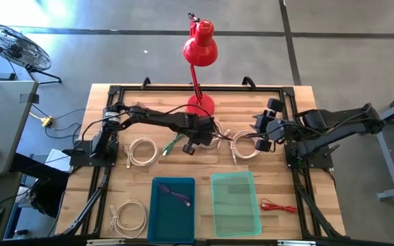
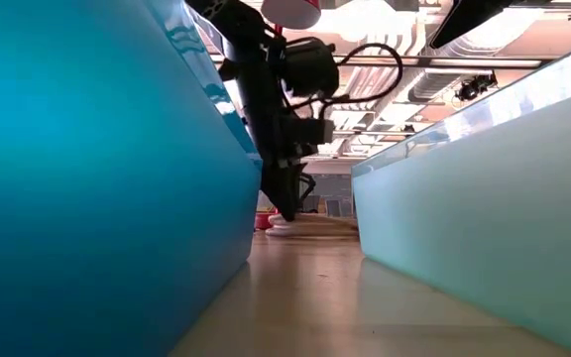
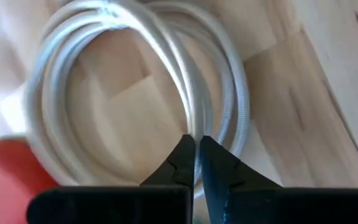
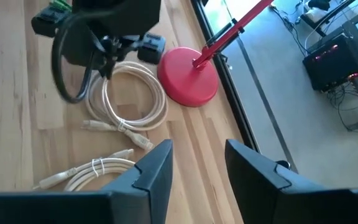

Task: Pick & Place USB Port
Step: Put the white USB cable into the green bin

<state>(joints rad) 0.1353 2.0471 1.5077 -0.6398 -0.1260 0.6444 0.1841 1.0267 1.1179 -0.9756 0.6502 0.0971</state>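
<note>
White coiled USB cable point(image 3: 204, 106) on the bench point(image 3: 328, 93).
It lies flat beside the red lamp base point(image 4: 188, 74), its strands nipped between closed hand point(image 3: 195, 146) fingers.

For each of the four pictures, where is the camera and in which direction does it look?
High: above, facing down on the wooden table, both arms visible.
Low: at tabletop height between the blue bin and the pale green bin; one arm visible.
Left wrist: left gripper pinching the white coiled cable.
Right wrist: open right gripper, facing the red lamp base.
Both wrist views share that cable.
</note>
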